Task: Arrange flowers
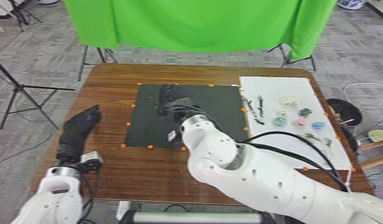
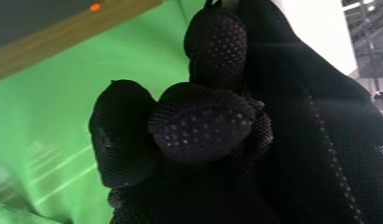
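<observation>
Leaning over the black mat point(image 1: 202, 92), right hand point(image 1: 177, 106) (fingers together)

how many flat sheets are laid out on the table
2: the dark sheet in the middle, and the white sheet to its right, with the small flowers on it. A smaller one could be hidden under the right arm.

We see the mat point(image 1: 221, 95) on the table point(image 1: 152, 175), mid-left | sheet point(image 1: 266, 86) on the table, just right of the mat | on the sheet: thin stems point(image 1: 260, 107) left, flower heads point(image 1: 305, 112) right of them | cloth point(image 1: 205, 25) behind the table | bin point(image 1: 345, 111) beside the table, right | tripod point(image 1: 20, 87) left
</observation>
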Motion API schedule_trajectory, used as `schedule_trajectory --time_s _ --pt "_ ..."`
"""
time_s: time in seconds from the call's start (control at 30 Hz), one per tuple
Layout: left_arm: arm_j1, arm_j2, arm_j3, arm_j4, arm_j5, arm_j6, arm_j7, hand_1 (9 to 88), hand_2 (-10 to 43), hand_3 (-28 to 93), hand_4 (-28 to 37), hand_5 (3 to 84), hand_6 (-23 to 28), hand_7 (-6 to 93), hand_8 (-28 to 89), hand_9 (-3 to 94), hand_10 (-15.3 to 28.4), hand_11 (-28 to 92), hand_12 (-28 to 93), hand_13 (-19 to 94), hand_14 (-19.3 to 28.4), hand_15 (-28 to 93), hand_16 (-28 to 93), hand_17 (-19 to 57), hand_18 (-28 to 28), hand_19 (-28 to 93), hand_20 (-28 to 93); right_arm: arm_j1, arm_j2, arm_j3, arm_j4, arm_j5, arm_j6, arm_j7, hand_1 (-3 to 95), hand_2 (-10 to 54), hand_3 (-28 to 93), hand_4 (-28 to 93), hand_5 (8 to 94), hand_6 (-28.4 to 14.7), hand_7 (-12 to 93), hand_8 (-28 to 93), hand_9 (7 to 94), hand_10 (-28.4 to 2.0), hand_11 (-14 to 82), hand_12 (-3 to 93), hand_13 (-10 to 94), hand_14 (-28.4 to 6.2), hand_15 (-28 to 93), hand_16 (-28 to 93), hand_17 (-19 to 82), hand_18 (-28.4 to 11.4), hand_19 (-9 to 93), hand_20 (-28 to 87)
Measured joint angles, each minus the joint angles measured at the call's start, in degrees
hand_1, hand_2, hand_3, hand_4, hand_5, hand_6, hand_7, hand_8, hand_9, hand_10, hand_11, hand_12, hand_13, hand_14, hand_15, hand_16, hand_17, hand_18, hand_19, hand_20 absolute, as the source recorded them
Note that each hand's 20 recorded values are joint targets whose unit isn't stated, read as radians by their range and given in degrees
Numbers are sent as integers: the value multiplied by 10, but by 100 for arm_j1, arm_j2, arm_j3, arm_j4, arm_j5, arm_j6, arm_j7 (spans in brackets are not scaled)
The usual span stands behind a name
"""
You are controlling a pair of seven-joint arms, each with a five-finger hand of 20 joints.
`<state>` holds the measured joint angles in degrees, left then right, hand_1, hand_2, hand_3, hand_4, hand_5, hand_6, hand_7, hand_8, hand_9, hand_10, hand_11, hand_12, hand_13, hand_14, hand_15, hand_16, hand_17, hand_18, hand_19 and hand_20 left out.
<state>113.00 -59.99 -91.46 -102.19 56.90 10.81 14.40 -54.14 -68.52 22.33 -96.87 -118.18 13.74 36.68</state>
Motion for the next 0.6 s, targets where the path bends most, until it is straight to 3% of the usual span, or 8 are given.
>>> schedule_trajectory --time_s 0.2,0.6 --pt "-81 -76 143 38 -15 0 77 239 -91 724 -257 446 31 115 -69 405 125 152 106 331 133 92 -7 83 84 21 167 -157 -124 100 169 104 -18 12 580 -95 622 64 729 -50 413 188 907 -115 342 407 937 6 614 197 788 -26 828 439" --pt "-115 -168 232 36 -31 -11 123 240 -90 723 -258 445 31 115 -69 405 125 152 105 330 133 92 -7 83 84 21 167 -391 -296 90 278 1160 290 115 603 -95 613 19 728 -62 429 153 930 -122 296 347 937 -15 567 172 796 -26 786 420"
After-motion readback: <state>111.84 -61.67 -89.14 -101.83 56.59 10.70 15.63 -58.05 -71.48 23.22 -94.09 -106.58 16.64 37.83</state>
